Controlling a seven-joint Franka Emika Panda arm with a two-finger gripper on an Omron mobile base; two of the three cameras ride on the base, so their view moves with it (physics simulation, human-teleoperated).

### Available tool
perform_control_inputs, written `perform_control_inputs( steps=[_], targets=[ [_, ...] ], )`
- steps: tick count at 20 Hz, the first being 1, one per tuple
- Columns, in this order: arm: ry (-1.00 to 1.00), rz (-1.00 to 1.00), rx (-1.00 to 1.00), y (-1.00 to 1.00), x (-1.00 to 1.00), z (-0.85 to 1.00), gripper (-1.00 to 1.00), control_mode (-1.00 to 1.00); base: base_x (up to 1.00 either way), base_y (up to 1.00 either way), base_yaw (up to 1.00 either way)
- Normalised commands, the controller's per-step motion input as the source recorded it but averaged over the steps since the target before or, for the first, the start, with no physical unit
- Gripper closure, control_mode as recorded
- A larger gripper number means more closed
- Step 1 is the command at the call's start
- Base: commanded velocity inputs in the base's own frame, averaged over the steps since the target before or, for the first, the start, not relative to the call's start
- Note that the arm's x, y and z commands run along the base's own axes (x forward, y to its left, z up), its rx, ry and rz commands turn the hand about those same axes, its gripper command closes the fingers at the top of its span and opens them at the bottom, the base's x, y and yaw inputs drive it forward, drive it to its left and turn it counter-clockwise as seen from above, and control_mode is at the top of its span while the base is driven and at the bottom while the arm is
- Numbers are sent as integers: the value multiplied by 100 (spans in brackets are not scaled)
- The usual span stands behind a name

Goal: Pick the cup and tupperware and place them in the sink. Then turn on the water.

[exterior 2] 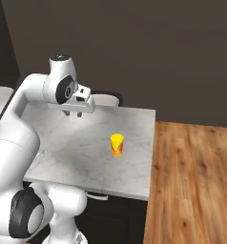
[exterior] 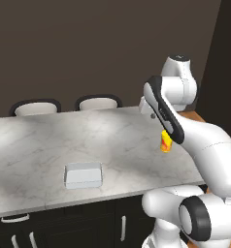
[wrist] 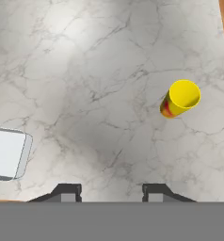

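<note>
Two-finger gripper is hanging above the white-grey marble counter, jaws standing apart w/ nothing between them. Small yellow tumbler cup w/ red-orange patch is standing upright on counter nr the wood-floor side. Shallow pale grey-white rectangular tupperware is sitting nr front edge, well apart from cup.

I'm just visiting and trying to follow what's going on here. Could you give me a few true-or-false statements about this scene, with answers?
1. The cup stands upright on the marble counter. True.
2. The gripper is holding the cup. False: it hangs above the counter with nothing between its fingers.
3. The tupperware lies near the counter's front edge. True.
4. The cup sits inside the tupperware. False: they stand well apart.
5. The cup is green. False: it is yellow with a red-orange patch.
</note>
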Motion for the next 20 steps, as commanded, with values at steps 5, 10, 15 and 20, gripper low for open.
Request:
perform_control_inputs(
  steps=[5,10,15,20],
  targets=[
    [0,0,0,-2,-6,0,-100,-100,0,0,0],
    [0,0,0,-17,-1,-2,-100,-100,0,0,0],
    [1,0,-1,-13,0,-12,-100,-100,0,0,0],
    [3,0,-2,-21,0,-19,-100,-100,0,0,0]
  ],
)
